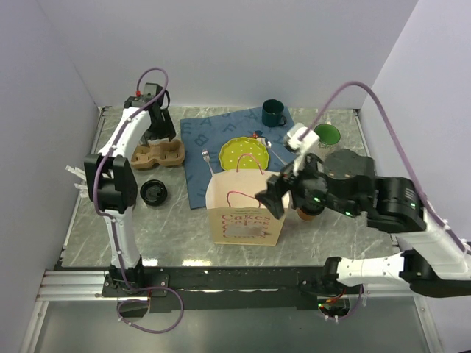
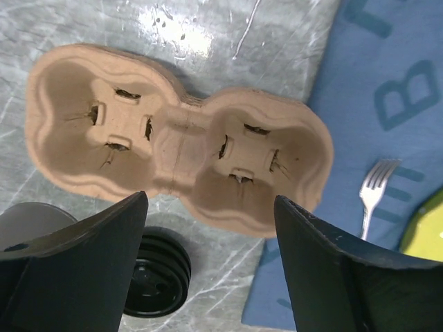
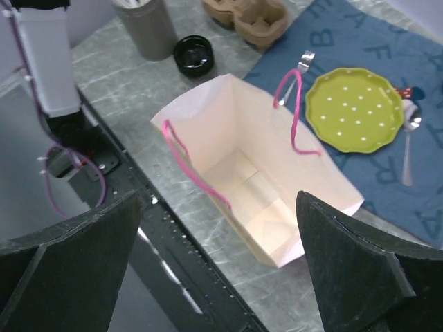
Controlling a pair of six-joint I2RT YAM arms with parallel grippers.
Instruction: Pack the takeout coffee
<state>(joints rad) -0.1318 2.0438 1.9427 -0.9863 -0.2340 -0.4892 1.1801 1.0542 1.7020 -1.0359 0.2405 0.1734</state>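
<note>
Our open left hand (image 2: pixel 208 200) hovers over the cup carrier (image 2: pixel 176 131), seemingly to grip it; our open right hand (image 3: pixel 220 197) overlooks the paper bag (image 3: pixel 208 131).

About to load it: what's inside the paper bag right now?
Looking down from the right wrist, the paper bag shows only its bare folded bottom, with nothing lying on it. Its near wall hides a strip of that bottom.
</note>
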